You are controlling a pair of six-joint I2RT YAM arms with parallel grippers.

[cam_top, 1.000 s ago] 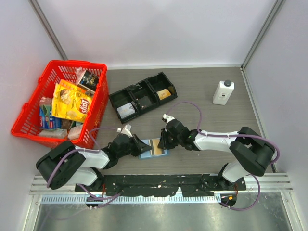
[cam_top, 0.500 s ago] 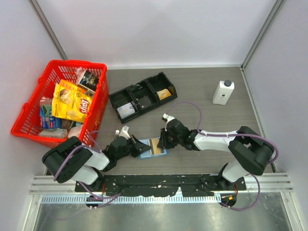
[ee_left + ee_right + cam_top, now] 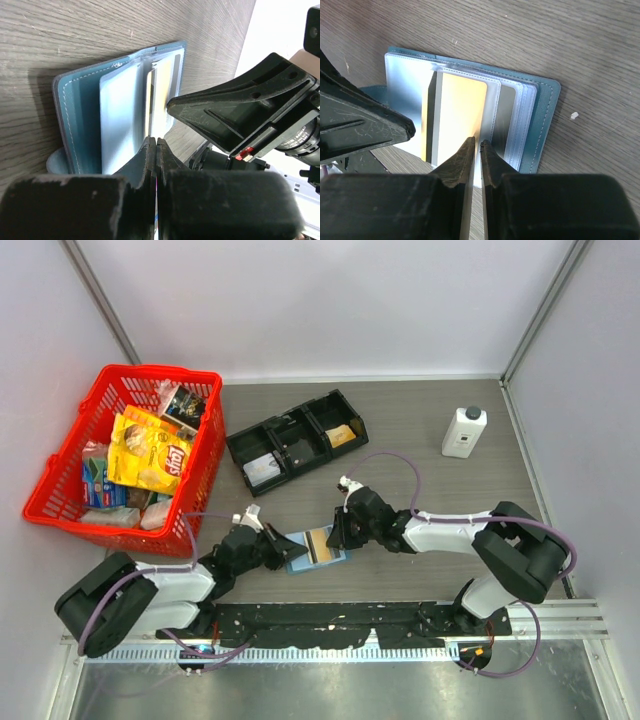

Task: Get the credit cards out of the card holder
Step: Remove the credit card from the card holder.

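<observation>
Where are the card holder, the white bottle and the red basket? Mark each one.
card holder point(image 3: 544, 125): right wrist view, on the right edge of its blue cover.
white bottle point(image 3: 464, 434): top view, on its body.
red basket point(image 3: 160, 370): top view, on its far rim.

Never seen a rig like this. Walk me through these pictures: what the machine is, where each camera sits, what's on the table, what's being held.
These are two small robot arms bolted at the table's near edge, each ending in two fingers. One picture looks down from above and behind them. The other two come from cameras on the wrists, so each shows its own fingers up close. On the table are a red basket of snack packets, a black tray, a white bottle and, between the arms, an open blue card holder. The left arm's fingers are shut on one cover of the holder, steadying it. The right arm's fingers are closed to a slit at the edge of the credit cards in the clear sleeves, apparently pinching one.
</observation>
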